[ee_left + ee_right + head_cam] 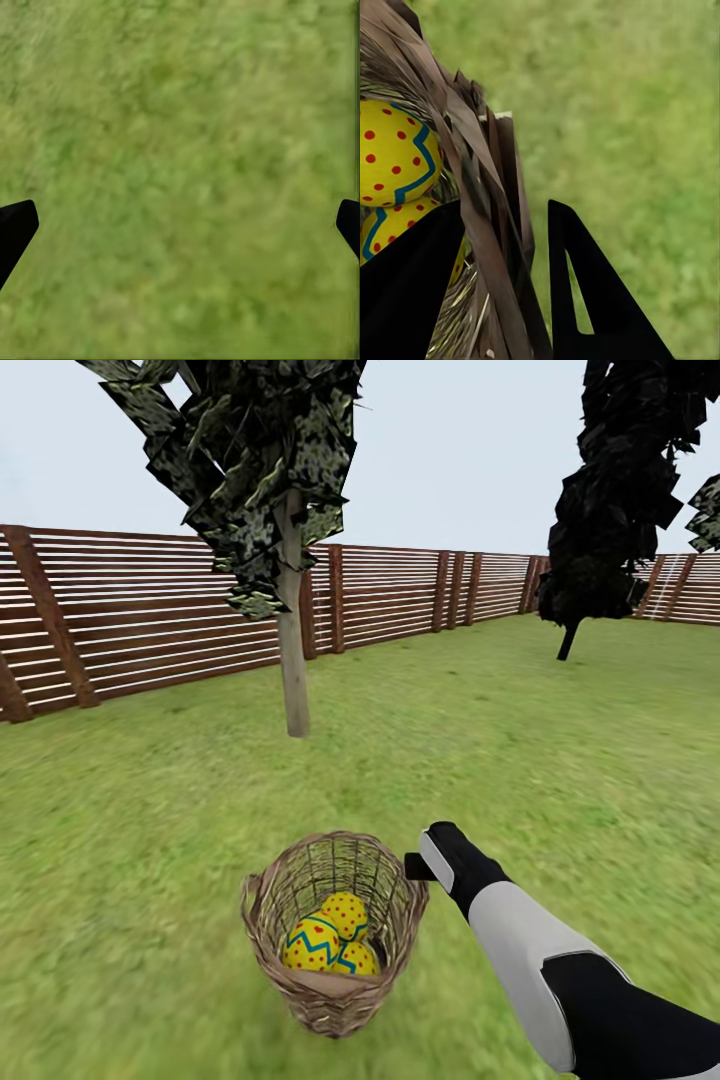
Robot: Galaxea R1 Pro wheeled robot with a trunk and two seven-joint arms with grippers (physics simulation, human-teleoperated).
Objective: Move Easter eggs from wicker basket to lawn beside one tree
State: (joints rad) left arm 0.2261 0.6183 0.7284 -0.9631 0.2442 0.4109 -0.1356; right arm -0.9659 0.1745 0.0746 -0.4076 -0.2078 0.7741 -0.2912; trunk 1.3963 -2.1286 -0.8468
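The wicker basket (pixel 335 1000) hangs from my right gripper above the lawn (pixel 150 840) just in front of me. The three Easter eggs lie inside it: one with red dots (pixel 347 913), one with blue zigzags (pixel 311 946) and a lower one (pixel 357 960). My right gripper (pixel 418 867) (pixel 502 206) is at the basket's right rim (pixel 491 225), shut on the wall with one finger inside and one outside. Two eggs (pixel 390 154) (pixel 386 225) show beside the inner finger. The left gripper (pixel 184 217) hangs wide open over bare grass. The tree (pixel 293 670) with its pale trunk rises behind the basket.
An all-black tree (pixel 610 510) stands far right. A brown slat fence (pixel 150 620) runs along the back of the garden. Open grass lies between the basket and the pale-trunked tree.
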